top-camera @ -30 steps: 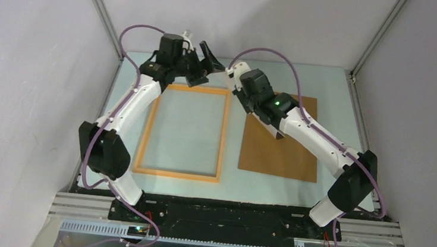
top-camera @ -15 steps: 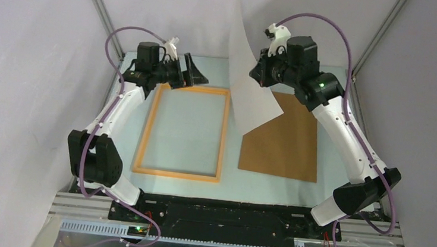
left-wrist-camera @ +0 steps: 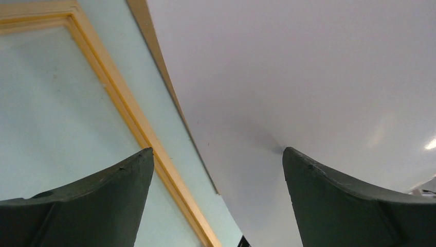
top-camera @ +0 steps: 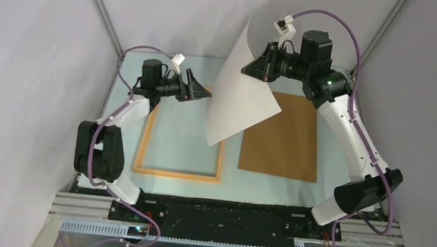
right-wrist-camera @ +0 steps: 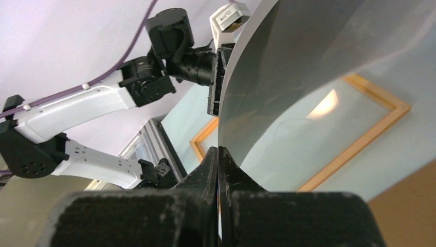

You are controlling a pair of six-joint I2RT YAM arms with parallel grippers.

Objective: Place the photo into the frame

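Note:
The photo [top-camera: 242,96] hangs tilted in the air with its white back toward the top camera, its lower corner over the right rail of the frame [top-camera: 145,135]. My right gripper [top-camera: 255,67] is shut on the photo's upper right edge. In the right wrist view the jaws [right-wrist-camera: 218,149] pinch the sheet, whose grey glossy face [right-wrist-camera: 308,46] curves up and to the right. My left gripper [top-camera: 198,88] is open just left of the photo, above the frame's far edge. Between its fingers [left-wrist-camera: 217,150] I see the white back [left-wrist-camera: 308,77] and a frame rail [left-wrist-camera: 118,98].
A flat brown backing board [top-camera: 286,141] lies on the pale green table to the right of the frame. Grey enclosure walls stand close on the left, right and back. The left arm [right-wrist-camera: 103,103] shows across the right wrist view.
My right arm has risen with the photo and turned it. My left gripper drew back left, then moved right toward the sheet, still open.

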